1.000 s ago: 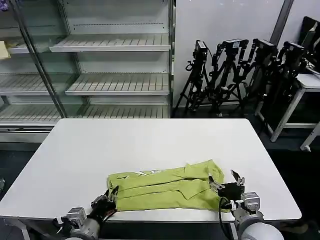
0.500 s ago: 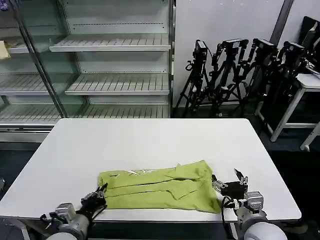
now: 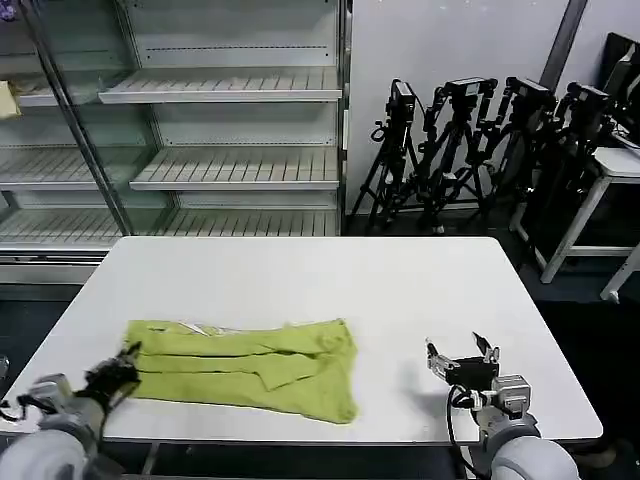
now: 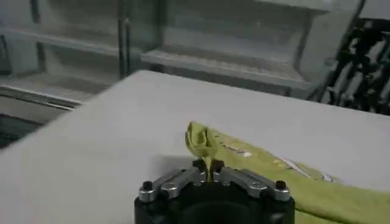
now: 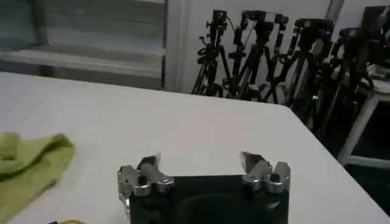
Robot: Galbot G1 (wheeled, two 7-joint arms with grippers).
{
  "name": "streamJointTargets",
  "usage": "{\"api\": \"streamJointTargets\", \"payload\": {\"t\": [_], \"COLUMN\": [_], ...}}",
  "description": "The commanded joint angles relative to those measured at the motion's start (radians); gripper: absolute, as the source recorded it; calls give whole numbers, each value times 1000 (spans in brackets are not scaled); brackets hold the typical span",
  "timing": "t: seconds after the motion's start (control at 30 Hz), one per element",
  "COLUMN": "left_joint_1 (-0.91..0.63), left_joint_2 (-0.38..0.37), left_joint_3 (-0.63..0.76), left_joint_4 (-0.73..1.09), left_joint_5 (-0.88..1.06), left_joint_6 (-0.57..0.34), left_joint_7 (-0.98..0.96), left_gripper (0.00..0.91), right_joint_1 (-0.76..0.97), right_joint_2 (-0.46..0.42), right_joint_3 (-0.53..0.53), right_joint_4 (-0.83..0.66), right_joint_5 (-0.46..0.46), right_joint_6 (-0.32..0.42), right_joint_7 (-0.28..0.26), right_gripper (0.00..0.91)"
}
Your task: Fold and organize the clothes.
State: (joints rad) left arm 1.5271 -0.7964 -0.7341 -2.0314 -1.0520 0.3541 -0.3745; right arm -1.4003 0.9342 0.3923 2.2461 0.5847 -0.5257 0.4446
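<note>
Status: T-shirt (image 3: 245, 364) lies lower left of centre in head view, on the white desk (image 3: 320, 280), folded lengthwise into a long band, near edge close to the desk's front edge; plain lime side up, a sliver of white print peeking along the upper edge; right end of the band is bunched and rumpled, not squared.

Left gripper (image 3: 124, 366) at lower left of head view, at the band's left end; left wrist view shows its fingers pressed together on a puckered bit of the fabric (image 4: 204, 143), so it's pinching the shirt's end; cloth trails off to lower right of that frame.

Right gripper (image 3: 461, 357) lower right of head view, over bare desk, well apart from the shirt; fingers (image 5: 253, 162) spread, holding nothing; shirt's end visible at far left of right wrist view (image 5: 27, 164).

Progress, imo: lengthwise fold looks done, roughly; band sits skewed toward the left side of the desk; crosswise fold(s) to make a compact stack not done yet; right end needs smoothing first or the next fold will come out lumpy; only one arm has hold of the cloth, so left arm prob brings its held end inward next, right arm staying idle; call it approx halfway.
</note>
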Motion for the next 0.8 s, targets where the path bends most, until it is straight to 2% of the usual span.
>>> {"api": "streamJointTargets", "payload": {"t": [0.03,0.1,0.27,0.43,0.8], "left_joint_1": [-16,-22,-54,-100,-199], "left_joint_2": [41,21,-44,-93,-118], "left_joint_3": [-142,-136,-72,12,194], "left_joint_4": [3,-42,-131,-181,-224], "left_joint_5": [-224,-366,-567,-597,-576], "left_joint_6": [55,76,93,71,34], "left_joint_7": [-8,-24,-65,-71,-73], "left_gripper": [40,40,40,40,40], "right_joint_1": [2,0,-12,-27,-54], "right_joint_2": [-3,-4,-4,-5,7], "right_joint_3": [-1,-2,0,5,14], "right_joint_4": [-1,-1,2,3,-6], "right_joint_5": [1,1,-1,-3,-14], "right_joint_6": [0,0,0,1,9], "right_joint_7": [1,2,5,5,2], "right_gripper": [907,907,907,907,907]}}
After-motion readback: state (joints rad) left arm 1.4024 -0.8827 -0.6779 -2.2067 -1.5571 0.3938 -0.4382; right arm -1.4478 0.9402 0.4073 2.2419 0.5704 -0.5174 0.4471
